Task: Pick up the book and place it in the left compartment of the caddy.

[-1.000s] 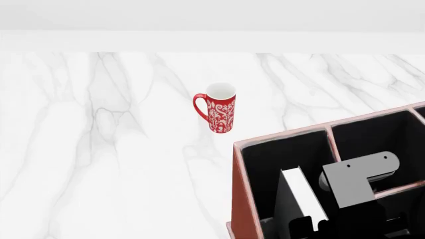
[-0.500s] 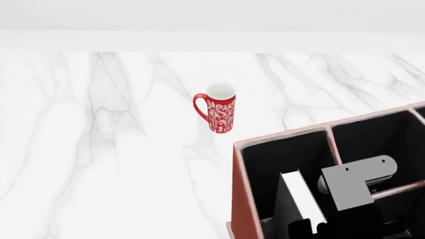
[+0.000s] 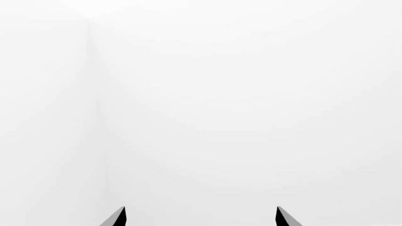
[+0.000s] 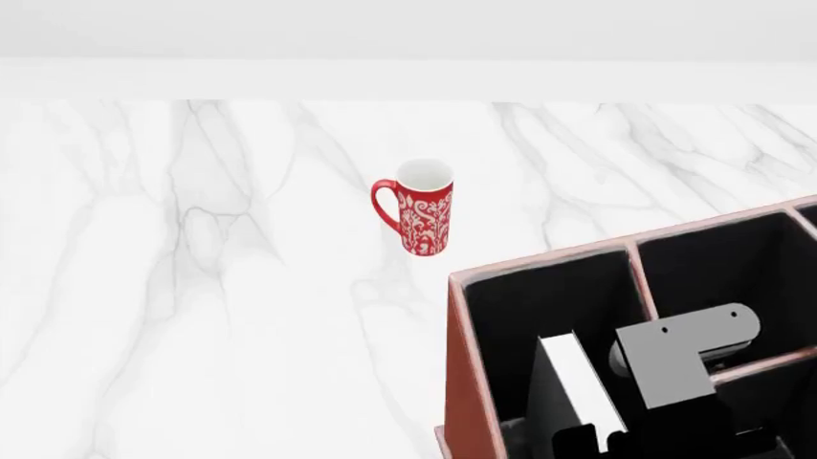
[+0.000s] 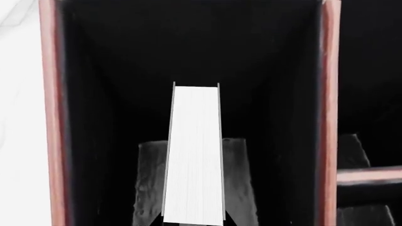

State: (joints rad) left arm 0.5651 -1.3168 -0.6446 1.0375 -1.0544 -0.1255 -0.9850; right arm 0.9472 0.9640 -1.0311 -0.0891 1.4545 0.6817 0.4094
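Observation:
The black book (image 4: 577, 382), white page edges up, stands on end inside the left compartment (image 4: 518, 320) of the reddish-brown caddy (image 4: 464, 382). My right gripper (image 5: 195, 143) is shut on the book (image 5: 195, 160); grey fingers (image 5: 148, 188) press both of its covers, down between the compartment's black walls (image 5: 100, 103). The head view shows only the right arm's grey bracket (image 4: 676, 359) above the caddy. In the left wrist view my left gripper (image 3: 199, 216) is open and holds nothing; it faces only white. The left arm is out of the head view.
A red patterned mug (image 4: 422, 207) stands on the white marble table (image 4: 191, 287), behind and to the left of the caddy. The caddy's smaller sections (image 4: 728, 258) lie to the right of the book's compartment, behind a pale-trimmed divider (image 5: 326, 117).
The right arm has sunk a little, and the book sits slightly lower in the compartment than a second ago. The mug and the caddy have not moved.

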